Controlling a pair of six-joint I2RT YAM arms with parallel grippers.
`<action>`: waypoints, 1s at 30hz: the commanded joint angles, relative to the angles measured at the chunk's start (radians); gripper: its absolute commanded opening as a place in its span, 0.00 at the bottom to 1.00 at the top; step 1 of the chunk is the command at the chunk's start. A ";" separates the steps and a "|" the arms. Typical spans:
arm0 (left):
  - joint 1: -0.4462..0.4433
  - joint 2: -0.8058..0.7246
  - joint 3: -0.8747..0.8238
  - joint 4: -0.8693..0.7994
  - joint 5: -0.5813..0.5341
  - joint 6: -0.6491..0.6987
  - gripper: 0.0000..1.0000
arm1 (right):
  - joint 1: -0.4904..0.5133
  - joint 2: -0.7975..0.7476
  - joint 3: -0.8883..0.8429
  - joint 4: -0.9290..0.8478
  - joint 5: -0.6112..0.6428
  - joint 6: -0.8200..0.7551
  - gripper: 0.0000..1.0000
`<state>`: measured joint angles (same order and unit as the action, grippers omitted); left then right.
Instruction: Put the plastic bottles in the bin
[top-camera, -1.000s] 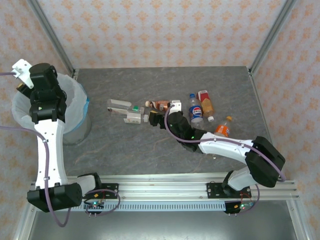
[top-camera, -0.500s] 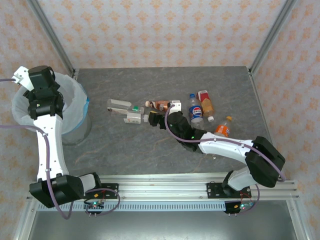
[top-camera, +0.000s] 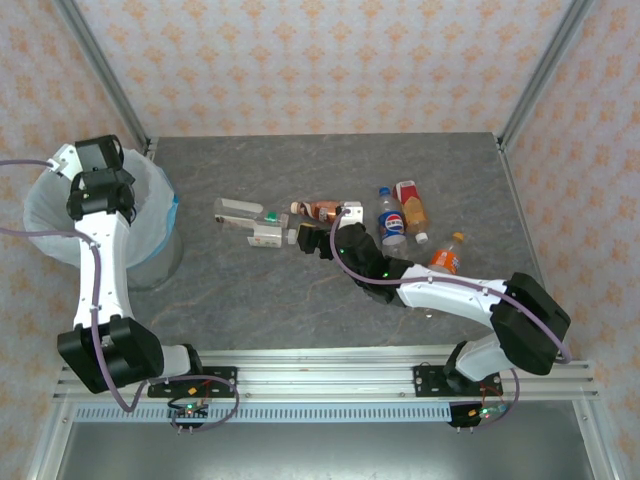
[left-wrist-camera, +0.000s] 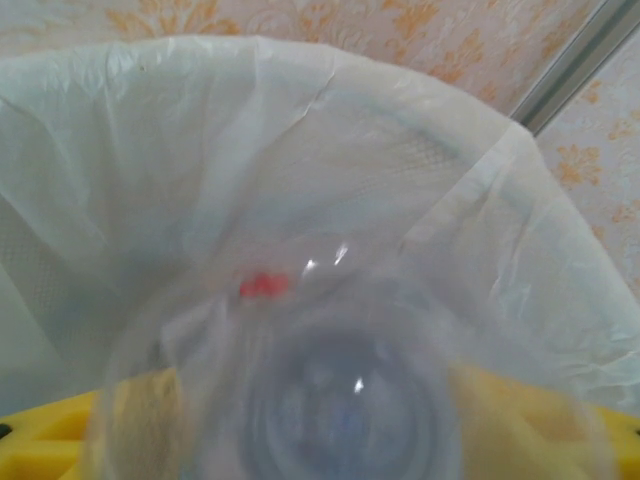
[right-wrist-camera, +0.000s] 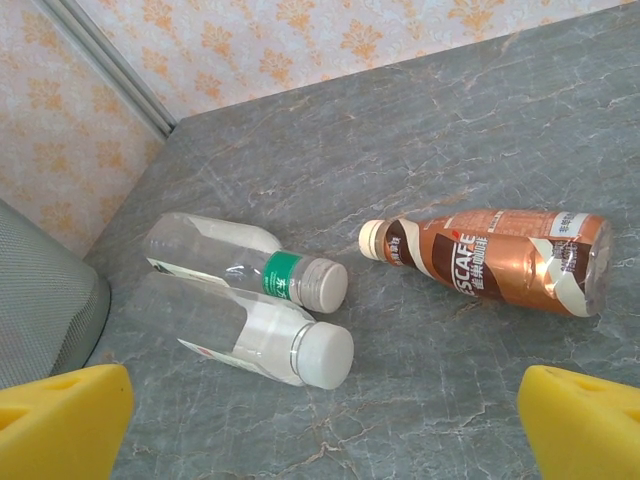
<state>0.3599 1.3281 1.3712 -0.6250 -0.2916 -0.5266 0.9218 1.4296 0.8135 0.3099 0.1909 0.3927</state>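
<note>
Binning under way, six bottles left to go
Over the bin (top-camera: 45, 220) the left end effector (left-wrist-camera: 330, 440) grips a clear bottle (left-wrist-camera: 340, 385); six plastic bottles (top-camera: 391, 225) lie on the table (top-camera: 250, 300), with the right end effector (right-wrist-camera: 320, 430) spread wide near the brown bottle (right-wrist-camera: 500, 260).

The top external camera looks steeply down from high at the near edge over the whole bench (top-camera: 250, 290). The left wrist camera hangs close above the bin (left-wrist-camera: 200, 130), facing into its liner. The right wrist camera looks low and near across the bench at the brown bottle (right-wrist-camera: 500, 260) and two clear bottles (right-wrist-camera: 240, 335), also seen from overhead.
</note>
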 joint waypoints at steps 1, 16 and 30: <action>0.002 0.014 -0.011 -0.045 -0.029 -0.043 0.67 | -0.003 -0.022 -0.004 -0.014 0.010 0.018 0.99; 0.002 -0.034 -0.008 -0.104 -0.043 -0.119 1.00 | -0.006 -0.063 -0.041 -0.068 0.047 0.011 0.99; -0.042 -0.176 -0.004 -0.033 0.191 -0.091 1.00 | -0.012 -0.061 -0.056 -0.069 0.076 0.036 0.99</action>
<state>0.3428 1.1984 1.3712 -0.7071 -0.1585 -0.6292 0.9173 1.3842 0.7704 0.2493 0.2329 0.4160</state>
